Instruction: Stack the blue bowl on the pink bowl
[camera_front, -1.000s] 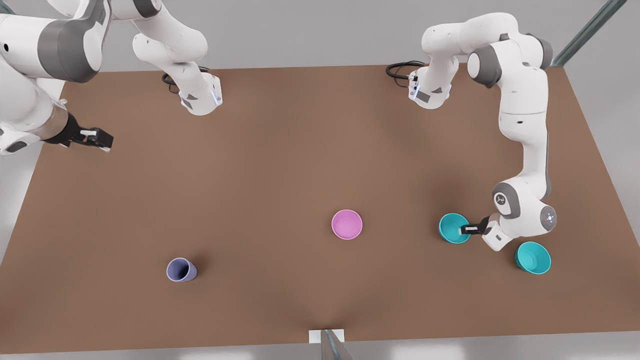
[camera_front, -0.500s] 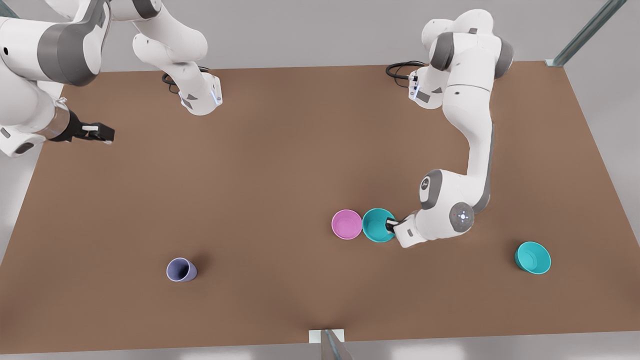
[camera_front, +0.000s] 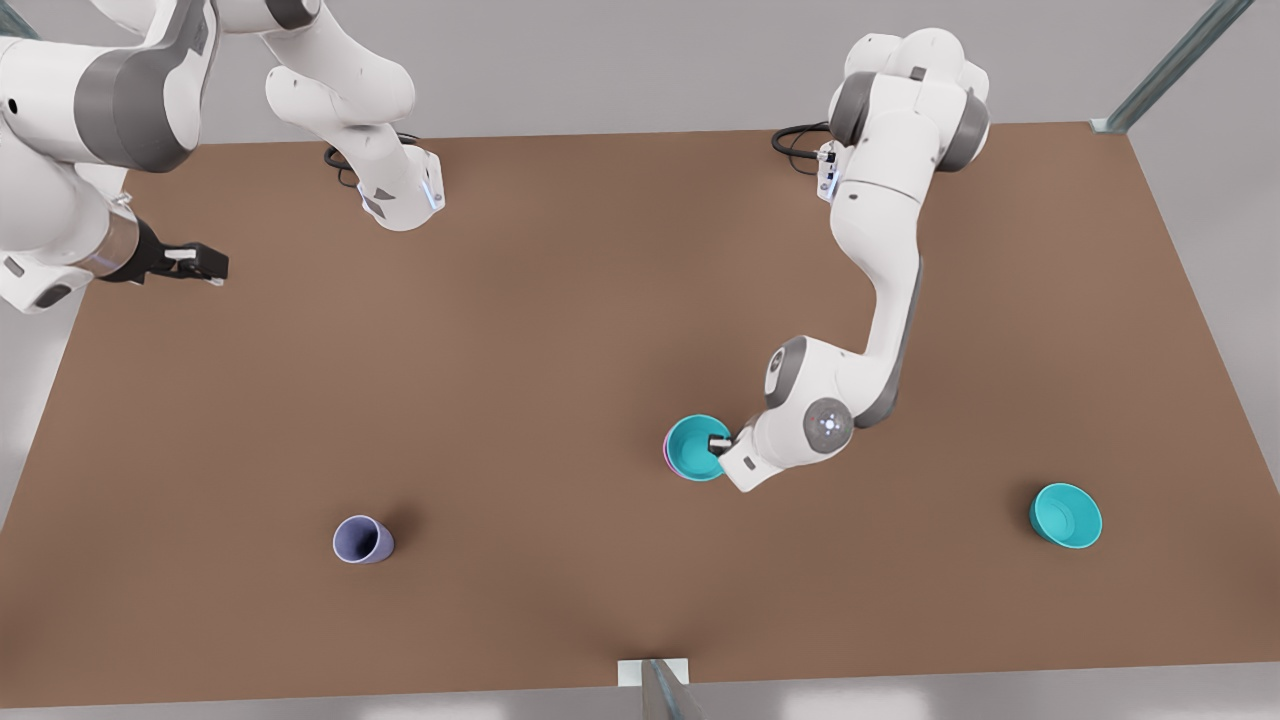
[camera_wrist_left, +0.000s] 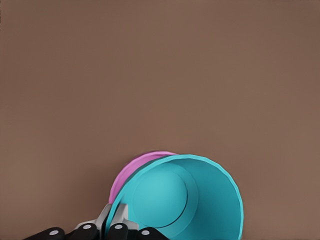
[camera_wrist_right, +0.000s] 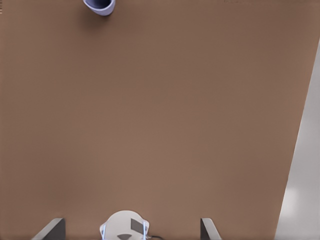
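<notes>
The blue bowl (camera_front: 692, 446) hangs right over the pink bowl (camera_front: 666, 456), leaving just a pink sliver on the side toward the front view's left. My left gripper (camera_front: 718, 443) is shut on the blue bowl's rim on the front view's right side. In the left wrist view the blue bowl (camera_wrist_left: 190, 195) sits tilted between the fingers (camera_wrist_left: 119, 219), with the pink bowl's (camera_wrist_left: 132, 170) edge peeking from behind. Whether the two bowls touch I cannot tell. My right gripper (camera_front: 200, 266) waits open above the table's edge at the front view's far left.
A second teal bowl (camera_front: 1065, 515) stands alone toward the front view's right. A lavender-blue cup (camera_front: 362, 540) stands upright near the front left, and the right wrist view catches the cup (camera_wrist_right: 99, 5) too. Both arm bases (camera_front: 400, 195) stand at the table's far edge.
My left gripper has carried the blue bowl toward the front view's left, from beside the second teal bowl to over the pink bowl. The right arm has barely moved.
</notes>
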